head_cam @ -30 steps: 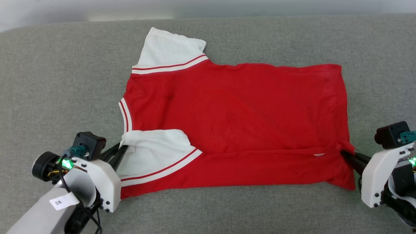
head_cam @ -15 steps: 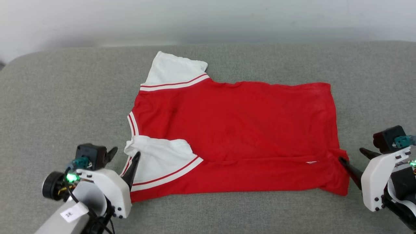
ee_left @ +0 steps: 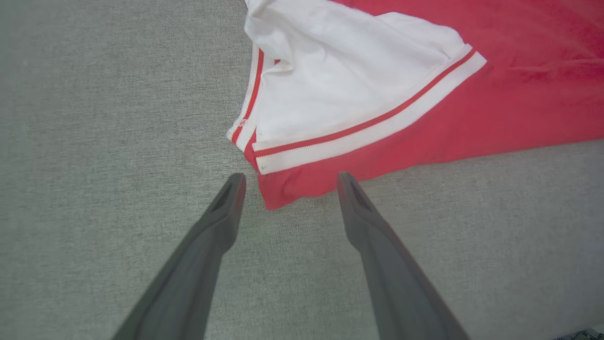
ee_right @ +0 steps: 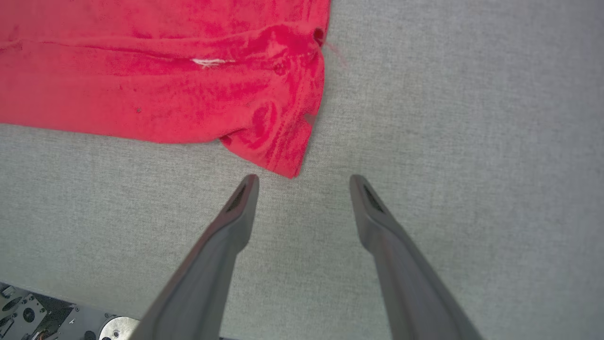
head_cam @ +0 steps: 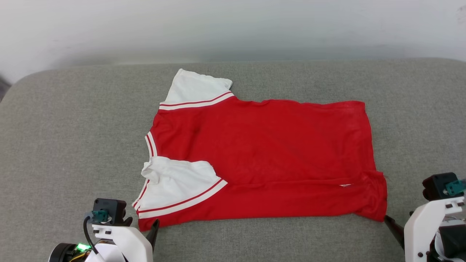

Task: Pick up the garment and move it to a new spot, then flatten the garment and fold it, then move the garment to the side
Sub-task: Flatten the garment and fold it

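We have let go of the garment (head_cam: 265,156) and drawn both tools back to its near edge; the left tool (ee_left: 288,182) stands spread wide at the sleeve-side corner, grasping nothing; the right tool (ee_right: 304,182) stands spread, empty, at the hem corner; the garment lies flat on the grey cushion (head_cam: 72,145), its near edge folded over.

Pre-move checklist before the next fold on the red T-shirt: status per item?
1. Left gripper open, gripping nothing: ok.
2. Right gripper open, gripping nothing: ok.
3. T-shirt near long edge folded over the body: ok.
4. Near sleeve lying flat: not ok, bunched at the collar end.
5. Far sleeve folded in: not ok, it sticks out past the body.
6. Hem corner flat: not ok, rumpled.
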